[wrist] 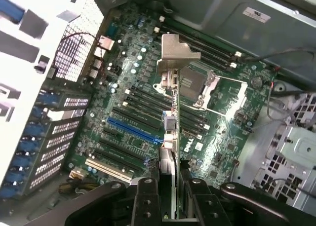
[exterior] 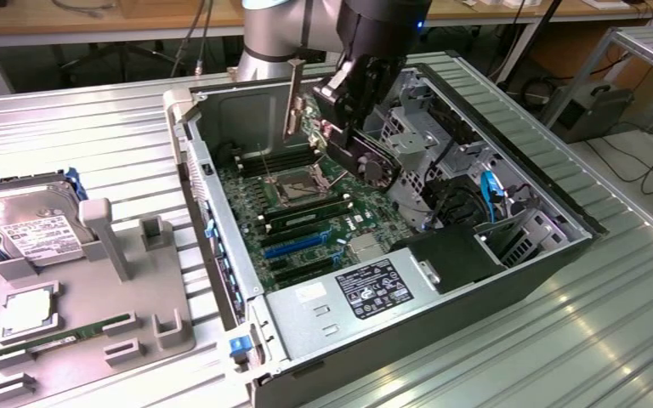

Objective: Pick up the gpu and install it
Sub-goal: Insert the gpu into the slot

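Nearest my wrist camera, the gripper (wrist: 170, 189) is clamped tight on the gpu (wrist: 171, 132), which I see edge-on with its silver bracket (wrist: 174, 56) at the far end. The card hangs in the air inside the open computer case (exterior: 553, 255). Beyond it lies the motherboard (wrist: 128, 107) with its blue slot (wrist: 136, 130).

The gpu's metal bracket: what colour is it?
Pale silver. The bracket at the end of the gpu shows best in the wrist view.
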Action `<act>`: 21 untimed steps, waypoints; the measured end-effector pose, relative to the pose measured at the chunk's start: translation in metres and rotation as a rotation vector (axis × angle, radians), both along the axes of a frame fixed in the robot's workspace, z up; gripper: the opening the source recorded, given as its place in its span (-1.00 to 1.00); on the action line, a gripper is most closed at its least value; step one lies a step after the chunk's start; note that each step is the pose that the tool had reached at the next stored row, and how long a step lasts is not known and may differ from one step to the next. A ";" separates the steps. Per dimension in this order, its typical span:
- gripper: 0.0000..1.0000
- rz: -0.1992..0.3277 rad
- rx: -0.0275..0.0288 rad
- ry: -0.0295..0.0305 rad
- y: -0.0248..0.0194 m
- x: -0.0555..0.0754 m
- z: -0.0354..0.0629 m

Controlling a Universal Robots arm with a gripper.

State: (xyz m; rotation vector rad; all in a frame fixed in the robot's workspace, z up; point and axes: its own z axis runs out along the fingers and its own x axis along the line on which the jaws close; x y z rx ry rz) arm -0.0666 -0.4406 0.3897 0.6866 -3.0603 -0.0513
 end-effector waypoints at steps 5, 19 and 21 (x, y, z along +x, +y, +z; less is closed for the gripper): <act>-0.47 0.092 0.0000 0.0000 0.0000 0.000 -0.0009; -0.47 0.360 -0.0001 0.0000 0.0000 0.000 -0.0035; -0.47 0.406 0.0000 0.0000 0.0000 0.000 -0.0039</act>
